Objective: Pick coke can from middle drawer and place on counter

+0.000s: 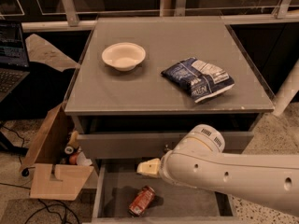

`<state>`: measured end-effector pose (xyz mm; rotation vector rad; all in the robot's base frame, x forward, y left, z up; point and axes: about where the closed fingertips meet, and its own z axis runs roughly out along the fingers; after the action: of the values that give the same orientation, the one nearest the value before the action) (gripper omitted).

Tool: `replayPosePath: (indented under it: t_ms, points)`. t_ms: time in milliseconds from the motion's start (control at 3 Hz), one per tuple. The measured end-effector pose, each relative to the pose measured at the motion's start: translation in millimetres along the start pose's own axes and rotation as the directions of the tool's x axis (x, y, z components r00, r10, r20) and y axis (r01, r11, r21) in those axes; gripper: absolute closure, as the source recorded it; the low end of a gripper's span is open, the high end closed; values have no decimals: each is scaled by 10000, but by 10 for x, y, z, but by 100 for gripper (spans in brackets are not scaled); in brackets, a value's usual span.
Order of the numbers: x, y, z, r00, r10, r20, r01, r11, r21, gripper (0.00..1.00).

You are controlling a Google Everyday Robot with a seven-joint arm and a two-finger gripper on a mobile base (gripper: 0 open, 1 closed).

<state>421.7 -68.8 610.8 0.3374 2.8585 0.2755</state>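
The coke can [141,200] lies on its side in the open middle drawer [117,189], with the gripper [149,168] near it at its 12 o'clock. On the counter [159,36] a bowl [123,56] (white) sits at 10 o'clock and a chip bag [198,78] at 3 o'clock.

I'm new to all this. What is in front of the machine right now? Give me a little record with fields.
counter: grey top, holding a white bowl and a blue-and-white chip bag
middle drawer: open
coke can: on its side on the drawer floor, near the front
end effector: over the open drawer, just above the can, apart from it
beside cabinet: open cardboard box on the floor
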Motion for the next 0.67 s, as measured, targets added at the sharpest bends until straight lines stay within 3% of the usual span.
replayPosePath:
  t_ms: [667]
  points:
    - [281,263,514,9933,-8,-1159,-24,9996,-275,0]
